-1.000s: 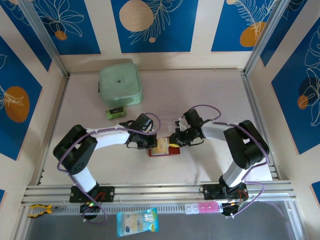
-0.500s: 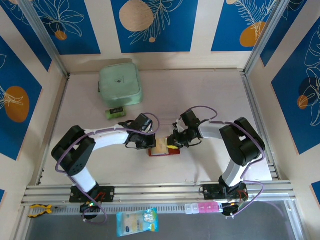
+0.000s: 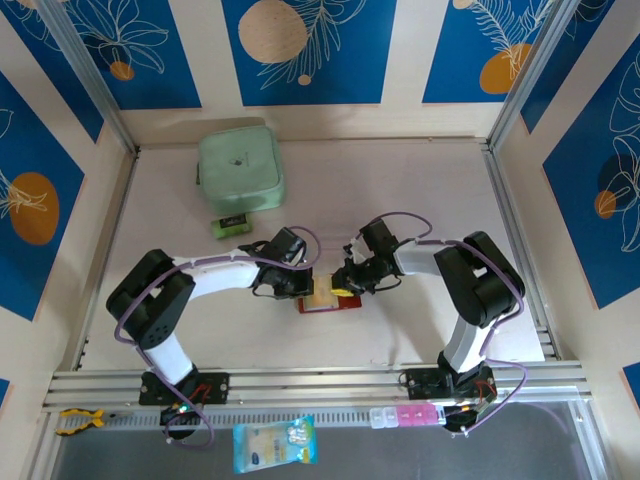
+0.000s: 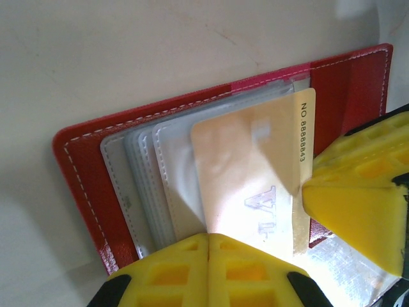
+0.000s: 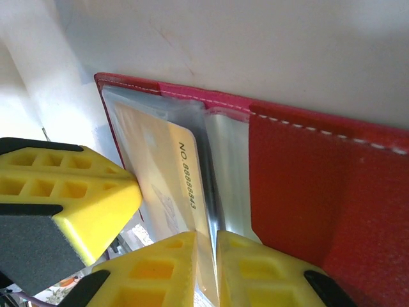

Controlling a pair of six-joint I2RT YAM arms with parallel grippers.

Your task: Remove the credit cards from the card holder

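Pale tabletop (image 3: 420, 190), blue patterned walls behind. Right gripper (image 5: 208, 238) is seen part open at the gold card (image 4: 249, 173), with the card's numbered edge between the yellow fingers. Left gripper (image 4: 208, 238) is shut with nothing between its fingers. Its tips are pressed down on the open holder (image 4: 83, 166), over the clear sleeves (image 4: 147, 179). Whether the card itself is pinned under them cannot be told.

Holder is laid open and flat at mid-table between the two grippers, left gripper at its left end, right gripper at its right. Card is partly out of a sleeve, it seems. Its free numbered edge is turned toward the right gripper, and the stitched sleeve ends lie on the far side from it. Card's long axis is hard to fix from these angled views.

Step is judged as extraction under way. The pull is expected to run toward the right arm, away from the left tips, flat along the sleeve. Right arm is the nearer one, already at the card. Green case (image 3: 240, 170) sits well apart at the back.
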